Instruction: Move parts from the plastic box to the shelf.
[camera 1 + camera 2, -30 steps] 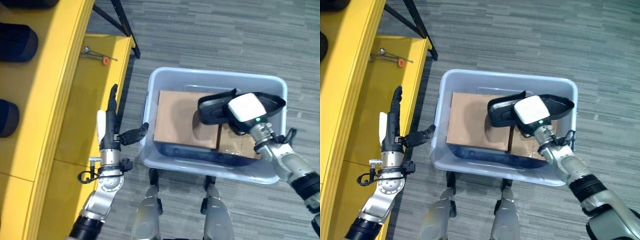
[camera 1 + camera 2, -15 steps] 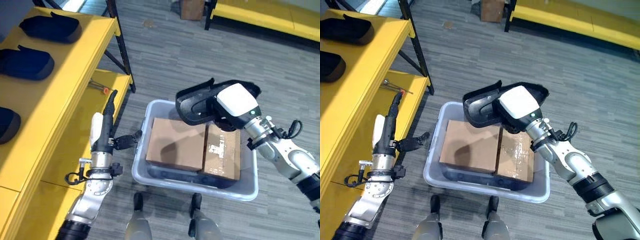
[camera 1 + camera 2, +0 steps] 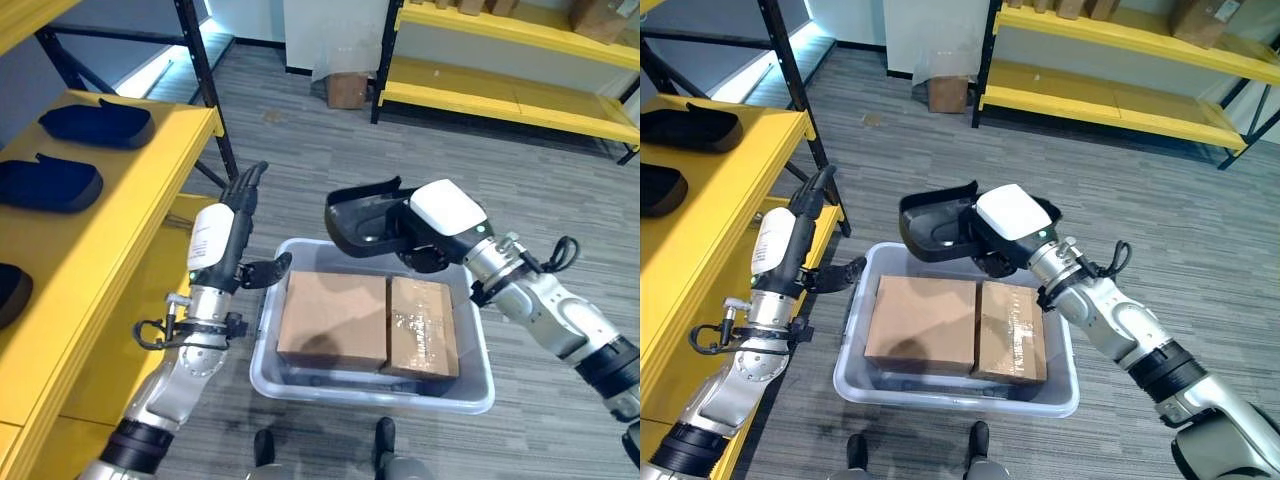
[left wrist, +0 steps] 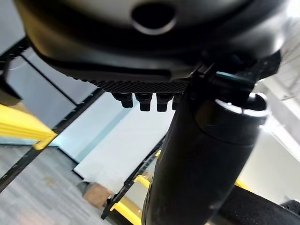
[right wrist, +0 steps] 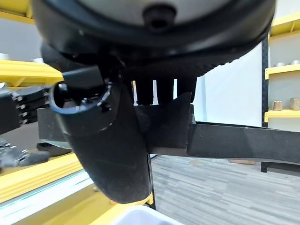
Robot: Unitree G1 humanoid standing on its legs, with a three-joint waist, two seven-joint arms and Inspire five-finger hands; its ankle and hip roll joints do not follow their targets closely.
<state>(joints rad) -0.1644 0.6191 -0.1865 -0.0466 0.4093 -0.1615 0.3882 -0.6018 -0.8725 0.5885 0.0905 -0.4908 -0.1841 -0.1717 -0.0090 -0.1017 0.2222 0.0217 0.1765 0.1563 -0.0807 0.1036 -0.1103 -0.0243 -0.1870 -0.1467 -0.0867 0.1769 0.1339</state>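
Note:
My right hand (image 3: 441, 222) is shut on a black moulded part (image 3: 362, 216), held in the air above the far rim of the grey plastic box (image 3: 380, 386). In the right wrist view the fingers curl over the part (image 5: 234, 143) with the thumb (image 5: 105, 150) in front of it. Two brown cardboard boxes (image 3: 335, 320) lie flat inside the plastic box. My left hand (image 3: 224, 238) stands open, fingers straight and pointing up, between the box and the yellow shelf (image 3: 120, 190). Three dark blue parts (image 3: 95, 122) lie on that shelf.
A black shelf post (image 3: 205, 90) rises beside the yellow shelf's corner. More yellow shelving (image 3: 500, 95) runs along the back, with a small cardboard box (image 3: 347, 90) on the floor by it. Grey floor lies open to the right of the plastic box.
My right hand has lifted the black part out of the plastic box and carried it up and to the left. The camera has tilted up. My left hand has risen.

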